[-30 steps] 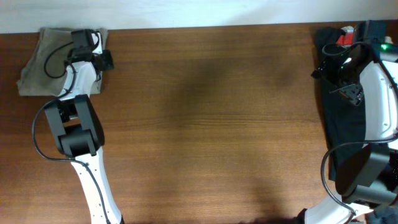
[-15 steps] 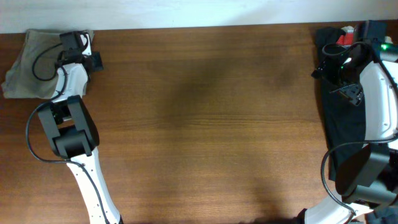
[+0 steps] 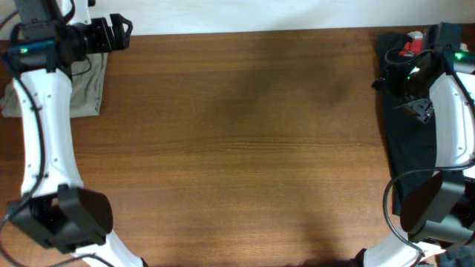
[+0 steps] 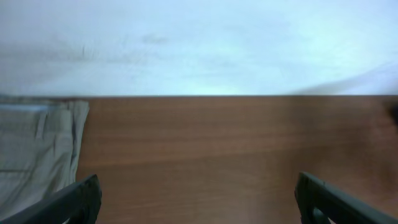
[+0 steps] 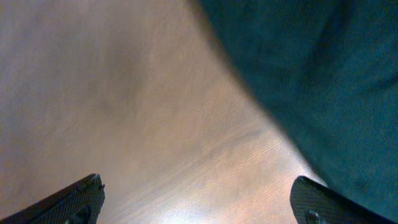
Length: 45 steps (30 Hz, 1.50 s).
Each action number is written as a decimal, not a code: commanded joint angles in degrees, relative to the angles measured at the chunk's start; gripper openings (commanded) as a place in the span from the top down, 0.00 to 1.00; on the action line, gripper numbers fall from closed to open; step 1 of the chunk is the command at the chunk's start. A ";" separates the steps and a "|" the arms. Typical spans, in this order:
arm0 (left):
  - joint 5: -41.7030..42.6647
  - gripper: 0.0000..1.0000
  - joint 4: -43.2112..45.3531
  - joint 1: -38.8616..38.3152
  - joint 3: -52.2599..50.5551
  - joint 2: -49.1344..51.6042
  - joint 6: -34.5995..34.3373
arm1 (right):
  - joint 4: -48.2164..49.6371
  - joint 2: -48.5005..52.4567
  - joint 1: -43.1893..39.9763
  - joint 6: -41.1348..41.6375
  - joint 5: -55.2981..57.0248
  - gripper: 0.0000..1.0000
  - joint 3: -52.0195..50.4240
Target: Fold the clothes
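The light khaki-beige cloth trousers (image 3: 87, 78) lie on the brown wooden table (image 3: 237, 148) at its far left corner. The left gripper (image 4: 199, 202) hangs just right of them, by the table's back edge. The long black cloth garment (image 3: 408, 148) runs along the right edge, under the right arm (image 3: 453, 111), with the small red-and-white cloth piece (image 3: 410, 46) at its far end.

table (image 3: 245, 148): smooth wood grain | trousers (image 3: 85, 81): matt khaki cloth | black garment (image 3: 412, 148): soft cloth
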 commanded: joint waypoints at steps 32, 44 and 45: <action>1.64 0.01 -6.51 -0.28 0.02 -3.48 -0.57 | 14.05 -69.90 17.31 -12.11 -5.44 0.01 -38.03; 1.64 0.01 -6.51 -0.28 0.02 -3.48 -0.57 | 58.82 -103.60 11.82 -9.68 -7.56 0.01 -90.38; 1.64 0.01 -6.51 -0.28 0.02 -3.48 -0.57 | 62.03 -104.26 11.82 -8.92 -7.56 0.01 -92.35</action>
